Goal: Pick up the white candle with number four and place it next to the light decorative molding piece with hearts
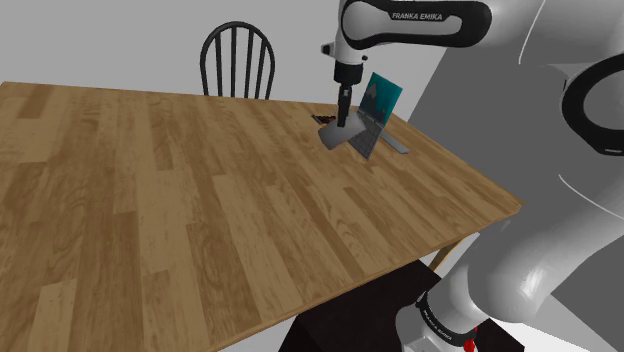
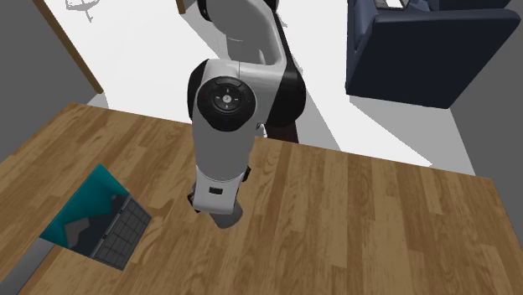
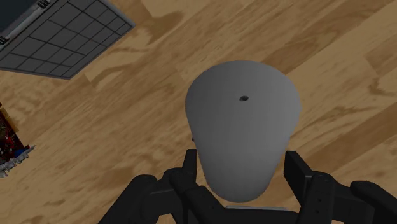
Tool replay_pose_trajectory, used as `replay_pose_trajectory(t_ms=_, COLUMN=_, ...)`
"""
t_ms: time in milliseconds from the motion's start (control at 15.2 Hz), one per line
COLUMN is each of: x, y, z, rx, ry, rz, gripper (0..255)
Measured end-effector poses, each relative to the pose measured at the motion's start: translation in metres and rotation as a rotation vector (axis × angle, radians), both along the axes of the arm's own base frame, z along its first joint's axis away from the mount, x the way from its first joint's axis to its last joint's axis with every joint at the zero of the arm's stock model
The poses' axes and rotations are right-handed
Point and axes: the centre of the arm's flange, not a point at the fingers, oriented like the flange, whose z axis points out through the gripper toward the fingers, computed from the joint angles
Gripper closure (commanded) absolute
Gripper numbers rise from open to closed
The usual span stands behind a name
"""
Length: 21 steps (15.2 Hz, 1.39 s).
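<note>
Candle [image 3: 243, 127], grey, clamped between jaws, long axis slanting across them, wide end tilted up away from table [image 3: 343, 76]

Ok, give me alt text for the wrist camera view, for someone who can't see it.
A grey tapered candle with a small dark hole in its top is clasped between the fingers of the black gripper, over a wooden table. Past it lie a laptop's dark keyboard and, nearby, part of a small colourful item.
</note>
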Motion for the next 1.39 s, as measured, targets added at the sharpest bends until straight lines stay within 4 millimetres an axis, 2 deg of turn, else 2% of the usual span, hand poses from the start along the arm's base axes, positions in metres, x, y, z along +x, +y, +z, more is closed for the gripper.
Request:
replay_pose_trajectory(t_ms=1188, x=0.001, y=-0.001, z=0.094, rx=0.0, ry=0.0, rz=0.0, gripper=255)
replay_pose_trajectory(t_ms=1386, x=0.005, y=-0.026, z=0.086, rx=0.0, ry=0.001, rz=-0.001, gripper=255)
